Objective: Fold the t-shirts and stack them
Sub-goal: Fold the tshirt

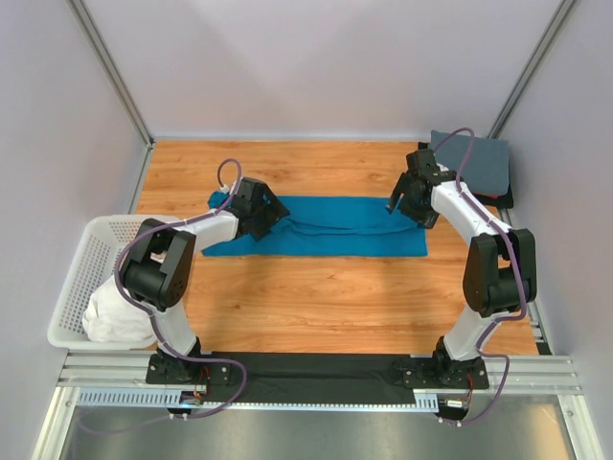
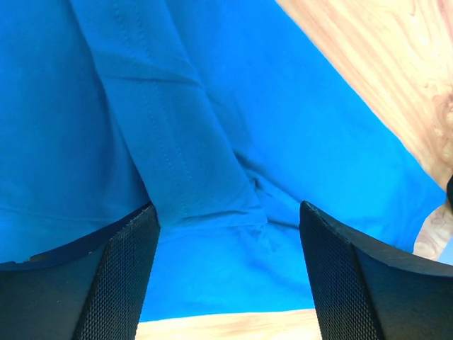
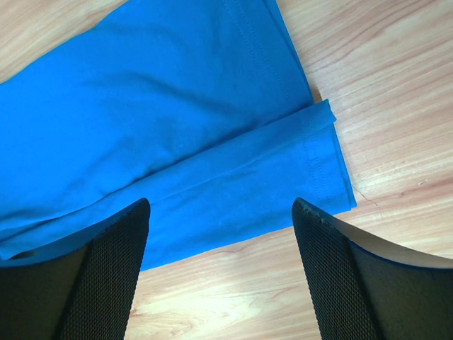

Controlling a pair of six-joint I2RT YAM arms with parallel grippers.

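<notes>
**A:** Two arms over one shirt. Why? Start from the near side.

**B:** Nearest, a dark part of the arms' mount lies along the near edge between the arm bases. At the near left, the white mesh basket [image 1: 72, 287] holds a bunched white tee [image 1: 113, 316], which I judge is waiting its turn.

**A:** And in the middle?

**B:** The teal-blue tee [image 1: 335, 230] lies flat on the worktop [image 1: 335, 307], doubled lengthwise into a long band running left to right. Laid that way, I'd say, it puts one end under each arm.

**A:** Are they holding it?

**B:** No. The left jaws are spread wide just over the left end, where seams and creases gather. The right jaws are spread just as wide over the right end, to one side of the hem corner where the layered edges show. Neither pair pinches any cloth.

**A:** Why so wide?

**B:** Probably to take every layer in one bite before the crosswise fold. If a grip catches only the top layer, the band would peel open.

**A:** And the far side?

**B:** A slate-grey tee [image 1: 471, 158] sits folded square in the far right corner, well apart from the teal one. It is likely the start of the stack, parked where the folding won't drag it.
</notes>
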